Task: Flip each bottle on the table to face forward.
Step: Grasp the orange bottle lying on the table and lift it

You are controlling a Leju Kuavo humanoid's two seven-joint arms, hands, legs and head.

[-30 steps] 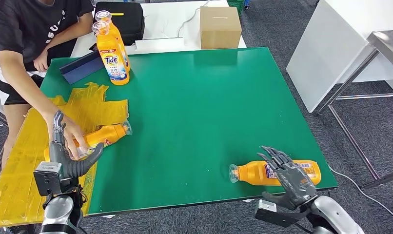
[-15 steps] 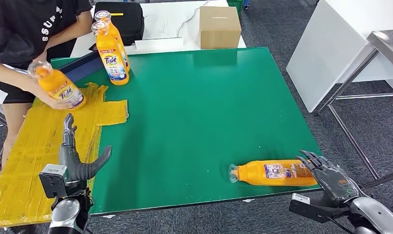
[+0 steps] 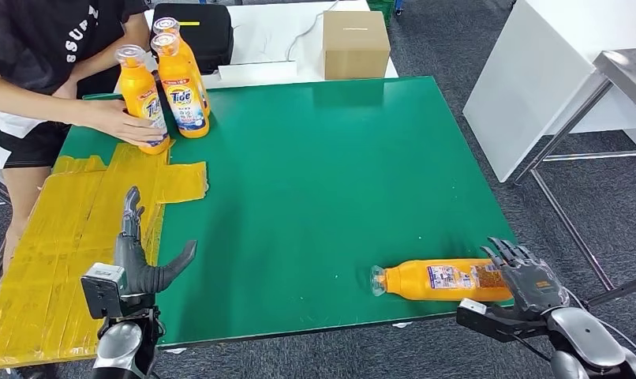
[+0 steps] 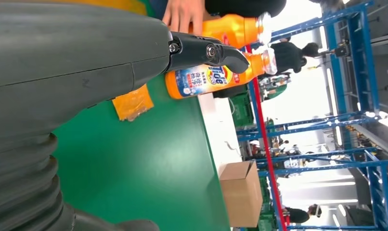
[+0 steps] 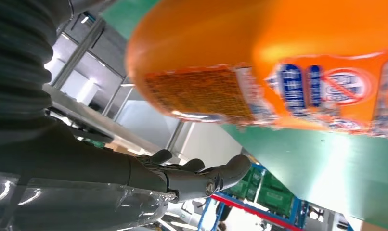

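Lying on its side near the green table's (image 3: 323,174) front edge, an orange bottle (image 3: 441,281) has its cap pointing left; right hand (image 3: 528,284) at its base, fingers spread, holding nothing. Left hand (image 3: 141,260) open over the table's front-left part, empty. Three upright bottles (image 3: 169,87) at far-left; a person's hand (image 3: 121,125) grips one.
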